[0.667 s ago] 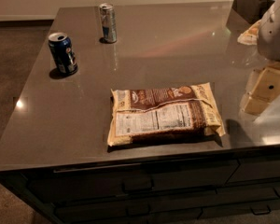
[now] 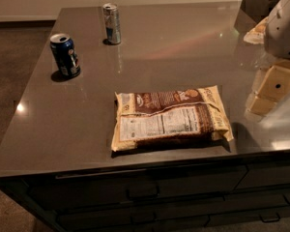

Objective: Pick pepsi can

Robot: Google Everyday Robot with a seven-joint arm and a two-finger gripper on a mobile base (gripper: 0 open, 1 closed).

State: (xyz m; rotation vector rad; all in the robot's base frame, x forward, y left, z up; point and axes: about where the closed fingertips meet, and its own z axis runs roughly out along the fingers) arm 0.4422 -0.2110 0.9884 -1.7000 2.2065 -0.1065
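The pepsi can (image 2: 65, 55) is a short dark blue can with a silver top. It stands upright near the left edge of the dark grey counter (image 2: 183, 47). My gripper (image 2: 270, 92), cream-coloured under a white arm, hangs over the counter's right side. It is far to the right of the can and holds nothing that I can see.
A taller, slimmer silver-and-blue can (image 2: 112, 23) stands at the back left. A brown and cream snack bag (image 2: 171, 117) lies flat near the front edge, between the can and my gripper. A dark container (image 2: 261, 1) stands at the back right corner. Drawers (image 2: 145, 190) are below the front edge.
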